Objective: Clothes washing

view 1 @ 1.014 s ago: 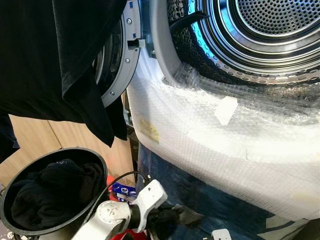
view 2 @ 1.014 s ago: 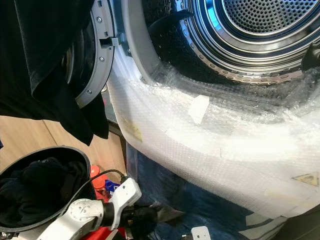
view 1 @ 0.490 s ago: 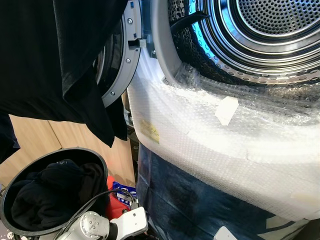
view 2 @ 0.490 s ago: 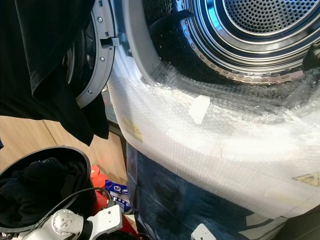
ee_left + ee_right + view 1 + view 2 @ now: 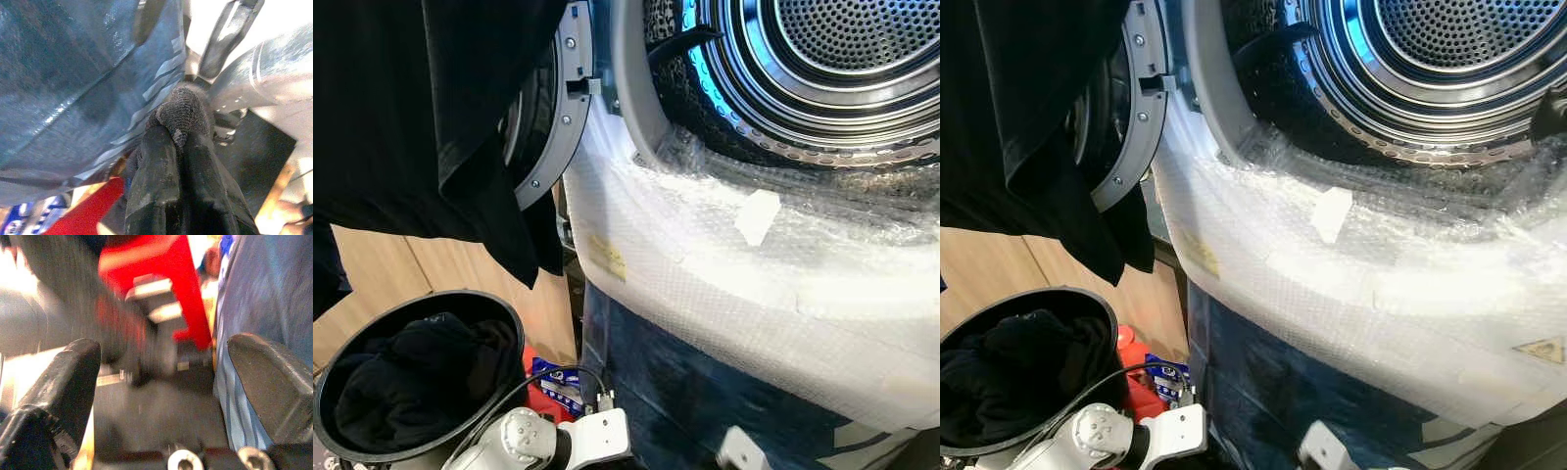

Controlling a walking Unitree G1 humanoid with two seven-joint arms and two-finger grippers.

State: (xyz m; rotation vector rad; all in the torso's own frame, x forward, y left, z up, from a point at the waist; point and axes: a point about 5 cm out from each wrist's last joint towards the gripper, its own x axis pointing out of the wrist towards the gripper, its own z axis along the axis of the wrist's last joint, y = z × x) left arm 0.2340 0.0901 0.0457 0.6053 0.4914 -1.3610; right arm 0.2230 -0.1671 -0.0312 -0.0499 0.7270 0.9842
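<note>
A: What do you have in front of you?

B: You face the open washing machine (image 5: 773, 255), its front wrapped in bubble wrap (image 5: 705, 245) and its steel drum (image 5: 832, 69) in view at the top. The round door (image 5: 548, 108) stands swung open on your left, and a large black garment (image 5: 421, 108) hangs over it, reaching down toward the floor.

A: Where is the laundry?

B: A dark round basket (image 5: 499, 323) sits on the floor at your lower left, just beside the machine, with black clothes (image 5: 411, 377) piled in it. Behind it you see a red object (image 5: 1141, 387) and a blue packet (image 5: 558, 377).

A: What is your left gripper (image 5: 178, 142) doing?

B: Your left arm (image 5: 558, 441) is low at the bottom edge, between the basket and the machine's blue lower panel (image 5: 685, 392). In the wrist view its two black fingers (image 5: 156, 176) are pressed together on a small bunch of dark ribbed cloth (image 5: 182, 111), close to the blue panel.

A: And your right gripper (image 5: 166, 377)?

B: Its fingers (image 5: 73, 372) stand wide apart with nothing between them, low by the floor; the view is blurred, with the red object ahead and the blue panel beside one finger.
</note>
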